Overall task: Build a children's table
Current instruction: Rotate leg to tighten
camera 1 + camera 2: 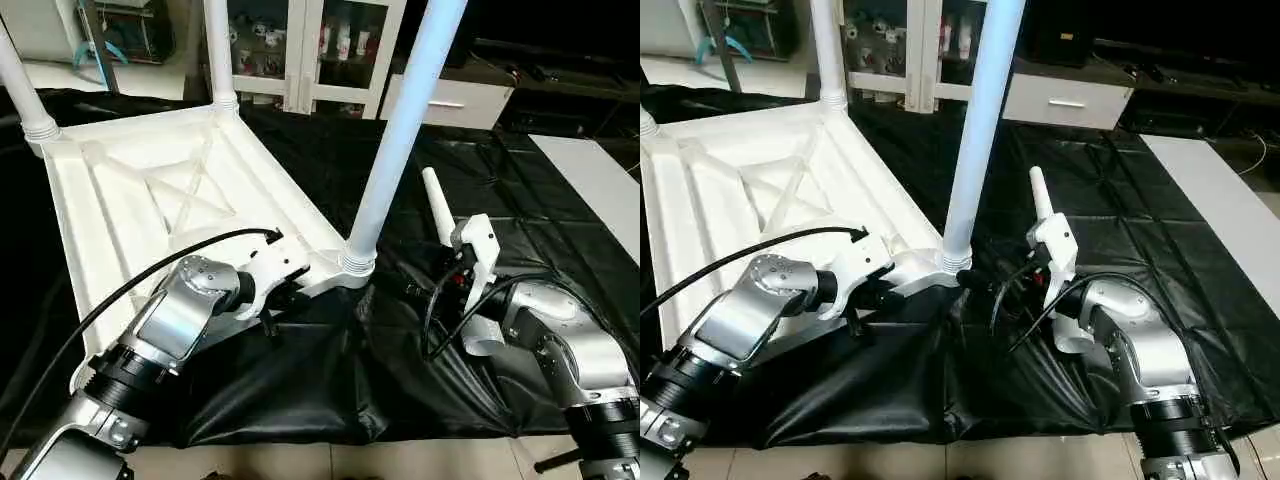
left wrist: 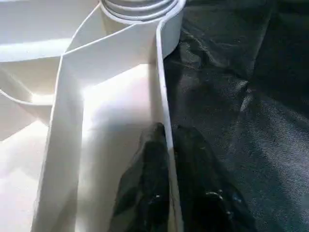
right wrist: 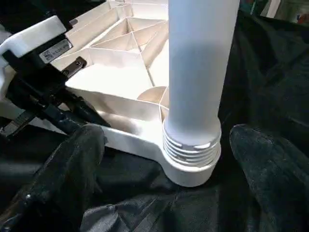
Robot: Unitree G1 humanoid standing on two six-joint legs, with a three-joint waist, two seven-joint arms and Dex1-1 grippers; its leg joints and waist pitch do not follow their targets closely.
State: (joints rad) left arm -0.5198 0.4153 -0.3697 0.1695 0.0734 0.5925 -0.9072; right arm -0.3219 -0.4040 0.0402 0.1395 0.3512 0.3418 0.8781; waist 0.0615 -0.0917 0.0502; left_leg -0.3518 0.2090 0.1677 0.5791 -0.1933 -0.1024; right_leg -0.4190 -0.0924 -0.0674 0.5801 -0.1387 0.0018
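The children's table's white tabletop (image 1: pixel 130 200) lies upside down on a black cloth, its X-ribs facing up. Three white legs stand in its corner sockets: one far left (image 1: pixel 15 80), one at the back (image 1: pixel 220 50) and one at the near right corner (image 1: pixel 400 130). Another leg (image 1: pixel 436 205) lies loose on the cloth behind my right arm. My left gripper (image 2: pixel 169 145) is shut on the tabletop's thin rim (image 2: pixel 161 87) close to that near right socket (image 1: pixel 357 265). To the right of the near right leg (image 3: pixel 200 63), just above its threads, my right gripper (image 3: pixel 169 137) stands open without touching it.
The black cloth (image 1: pixel 300 380) bunches into folds under both arms and ends at the tiled floor in front. A white cabinet with glass doors (image 1: pixel 320 50) stands at the back, and a pale flat panel (image 1: pixel 600 180) lies at the right. A black cable (image 1: pixel 150 270) arcs over my left forearm.
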